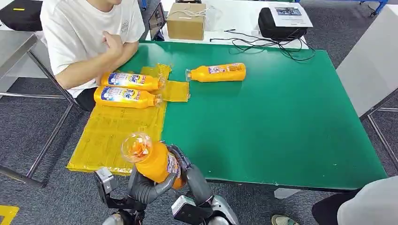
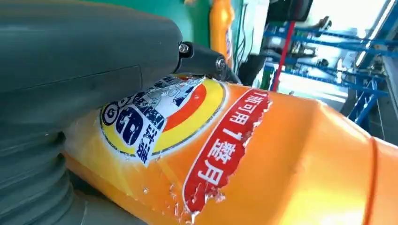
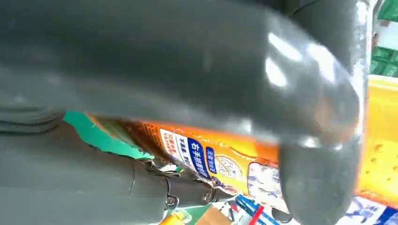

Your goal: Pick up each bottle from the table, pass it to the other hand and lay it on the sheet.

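Head view shows both hands, left (image 1: 143, 187) and right (image 1: 190, 171), gripping one bottle (image 1: 152, 161); the left should be firm before the right lets go, then lay it on the sheet (image 1: 108, 136) at eleven o'clock.

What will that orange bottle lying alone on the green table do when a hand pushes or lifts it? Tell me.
The orange bottle lies on its side on the green table and looks rounded, so a sideways push would probably roll it. Its glossy plastic and smooth label suggest it may slip in a loose grasp. It appears rigid enough to keep its shape; its weight cannot be told.
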Robot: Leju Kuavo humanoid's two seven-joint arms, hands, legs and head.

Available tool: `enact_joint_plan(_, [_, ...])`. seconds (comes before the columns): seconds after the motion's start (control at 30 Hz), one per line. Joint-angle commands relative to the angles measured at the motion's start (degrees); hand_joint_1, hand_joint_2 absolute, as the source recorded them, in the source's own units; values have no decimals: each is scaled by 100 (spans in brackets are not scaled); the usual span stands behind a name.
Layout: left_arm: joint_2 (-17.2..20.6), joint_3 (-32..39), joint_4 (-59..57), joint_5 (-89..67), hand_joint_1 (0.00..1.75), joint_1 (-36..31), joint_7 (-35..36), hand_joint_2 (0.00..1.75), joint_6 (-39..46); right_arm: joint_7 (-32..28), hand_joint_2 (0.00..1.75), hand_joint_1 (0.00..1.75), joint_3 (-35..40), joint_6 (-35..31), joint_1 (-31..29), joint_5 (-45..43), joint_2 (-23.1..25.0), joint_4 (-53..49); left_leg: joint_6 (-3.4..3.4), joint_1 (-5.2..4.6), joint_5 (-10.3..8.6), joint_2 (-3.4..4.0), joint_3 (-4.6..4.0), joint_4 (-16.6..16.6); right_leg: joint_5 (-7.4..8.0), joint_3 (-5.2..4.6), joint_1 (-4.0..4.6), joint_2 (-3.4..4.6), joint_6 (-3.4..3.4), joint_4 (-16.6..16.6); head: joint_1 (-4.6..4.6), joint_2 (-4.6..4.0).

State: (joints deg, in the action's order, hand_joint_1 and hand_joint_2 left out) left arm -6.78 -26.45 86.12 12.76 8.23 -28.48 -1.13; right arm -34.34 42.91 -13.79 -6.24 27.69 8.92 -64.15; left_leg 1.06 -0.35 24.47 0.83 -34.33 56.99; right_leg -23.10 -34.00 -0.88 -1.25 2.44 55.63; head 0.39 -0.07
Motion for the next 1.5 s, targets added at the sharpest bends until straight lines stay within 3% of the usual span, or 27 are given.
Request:
enact_joint_plan(0.03, [57,-96,-311,-1297,175,-553,-242,175,530,-566,0,0,184,-60,-183,-269,1,441,-10,11,9,-19,25,0,-10,32,9,-3,-11,-6,-2,0])
enact_joint_plan(0.13, [8,-16,-475,-1247,175,-673,-171,175,377,-566,0,0,305,-269,-254,-734,-54,498,-11,12,10,-16,28,1,-10,34,9,1,-12,-5,-4,0])
enact_joint_plan(0.53, [17,26,-575,-1229,175,-749,-70,175,360,-566,0,0,261,-418,-258,-915,-42,630,-8,6,7,-10,22,-3,-6,25,5,3,-8,-6,-4,0])
enact_joint_plan(0.73, [110,67,-1587,-3395,175,-1393,139,175,2031,-566,0,0,260,-568,-344,-1199,-53,789,-9,9,2,-18,26,-7,-4,32,6,-4,-10,-10,-2,0])
enact_joint_plan(0.97, [138,295,-1430,-2996,175,-1289,141,175,1424,-566,0,0,105,-724,-265,-1374,-58,719,-7,8,2,-8,28,-7,-4,33,6,6,-11,-10,-2,0])
enact_joint_plan(1.27, [184,295,-1421,-3175,175,-1306,239,175,1498,-566,0,0,15,-746,-242,-1454,-57,694,-6,5,1,-6,18,-4,-2,19,3,6,-8,-4,-2,0])
enact_joint_plan(1.43, [203,263,-1543,-3687,175,-1460,361,175,1843,-566,0,0,-197,-704,-183,-1587,-11,685,-8,8,2,-12,21,-2,-4,24,7,1,-10,-5,-4,0])
enact_joint_plan(1.5, [266,174,-1865,-4722,175,-1701,642,175,2568,-566,0,0,-294,-646,-170,-1655,12,643,-4,3,-4,-13,10,-5,0,12,2,-4,-6,-4,-4,0])
